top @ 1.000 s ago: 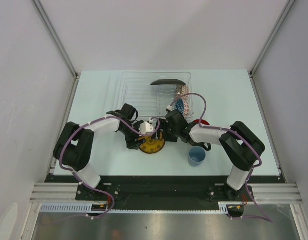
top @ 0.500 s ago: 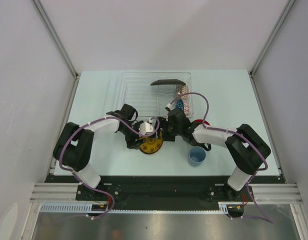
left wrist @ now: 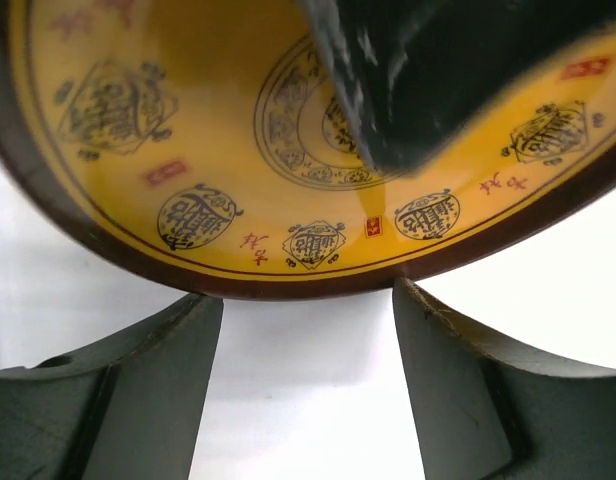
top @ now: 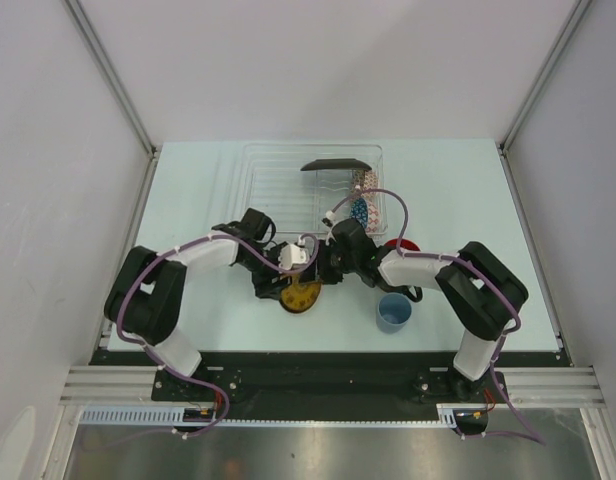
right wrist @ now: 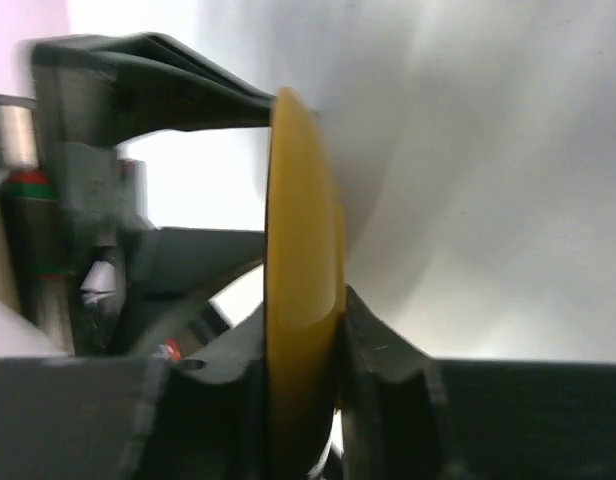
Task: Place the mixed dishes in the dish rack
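Observation:
The yellow round saucer [top: 300, 297] stands tilted up on its edge just in front of the dish rack [top: 273, 190]. My right gripper [top: 319, 276] is shut on its rim. The right wrist view shows the saucer [right wrist: 303, 200] edge-on, pinched between both fingers of the right gripper [right wrist: 303, 325]. My left gripper [top: 286, 281] is open beside it. In the left wrist view the saucer's patterned face [left wrist: 188, 150] fills the top, its rim at the tips of the left gripper [left wrist: 308, 300], with nothing between the jaws. Black square plate [top: 336, 165], beige bowl [top: 366, 180] and blue bowl [top: 359, 211] stand in the rack.
A red-inside dark mug [top: 402, 246] sits partly hidden under my right forearm. A small light-blue cup [top: 394, 312] stands near the front edge on the right. White walls with metal posts enclose the pale table [top: 188, 200].
My right gripper has shut on the saucer's rim. The saucer has tipped up from flat and looks narrower from above. The left gripper stays open at its edge.

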Available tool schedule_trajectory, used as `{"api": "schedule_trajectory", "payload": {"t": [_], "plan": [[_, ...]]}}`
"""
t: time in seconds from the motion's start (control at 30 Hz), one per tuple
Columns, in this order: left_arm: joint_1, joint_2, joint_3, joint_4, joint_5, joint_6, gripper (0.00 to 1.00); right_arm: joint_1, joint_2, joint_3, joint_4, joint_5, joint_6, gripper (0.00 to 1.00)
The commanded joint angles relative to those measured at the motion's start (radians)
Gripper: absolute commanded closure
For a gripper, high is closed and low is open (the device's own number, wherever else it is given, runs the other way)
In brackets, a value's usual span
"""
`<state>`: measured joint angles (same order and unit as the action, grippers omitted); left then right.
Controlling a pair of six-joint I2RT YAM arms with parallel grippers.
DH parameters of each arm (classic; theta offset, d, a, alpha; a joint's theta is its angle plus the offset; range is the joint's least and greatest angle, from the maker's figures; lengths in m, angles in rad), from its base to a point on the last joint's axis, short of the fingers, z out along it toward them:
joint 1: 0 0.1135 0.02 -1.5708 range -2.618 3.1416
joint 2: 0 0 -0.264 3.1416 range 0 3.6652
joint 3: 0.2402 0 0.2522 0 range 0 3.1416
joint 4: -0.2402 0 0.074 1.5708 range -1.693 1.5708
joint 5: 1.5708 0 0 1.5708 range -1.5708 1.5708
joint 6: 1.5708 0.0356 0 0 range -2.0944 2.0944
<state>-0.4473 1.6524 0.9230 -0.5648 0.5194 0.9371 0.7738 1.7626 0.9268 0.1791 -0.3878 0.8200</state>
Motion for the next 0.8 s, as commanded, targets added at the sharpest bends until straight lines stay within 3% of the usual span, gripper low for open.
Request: {"api": "schedule_trajectory", "payload": {"t": [0.0,0.07,0.23,0.33,0.43,0.53,0.57,0.63,0.77], "plan": [[-0.008,-0.058,0.008,-0.004,0.080,-0.026,0.27,0.002,-0.005,0.017,0.028,-0.100,0.015,0.93],[0.015,-0.103,0.036,-0.038,0.102,-0.044,0.27,-0.007,-0.026,0.018,-0.007,-0.108,-0.002,1.00],[0.105,-0.213,0.147,-0.188,0.242,-0.121,0.27,-0.051,-0.092,0.017,-0.111,-0.126,-0.117,1.00],[0.212,-0.252,0.267,-0.269,0.319,-0.158,0.27,-0.083,-0.187,0.026,-0.159,-0.128,-0.209,1.00],[0.381,-0.287,0.362,-0.204,0.399,-0.316,0.25,-0.102,-0.296,0.068,-0.252,-0.105,-0.329,1.00],[0.444,-0.289,0.338,-0.001,0.351,-0.517,0.23,-0.129,-0.386,0.140,-0.335,-0.085,-0.421,1.00],[0.444,-0.275,0.326,0.052,0.240,-0.561,0.23,-0.134,-0.406,0.161,-0.351,-0.062,-0.444,1.00],[0.444,-0.241,0.301,0.158,0.161,-0.660,0.23,-0.136,-0.481,0.193,-0.357,0.027,-0.523,1.00],[0.444,-0.091,0.335,0.206,-0.006,-0.780,0.26,-0.125,-0.586,0.201,-0.273,0.246,-0.701,1.00]]}}
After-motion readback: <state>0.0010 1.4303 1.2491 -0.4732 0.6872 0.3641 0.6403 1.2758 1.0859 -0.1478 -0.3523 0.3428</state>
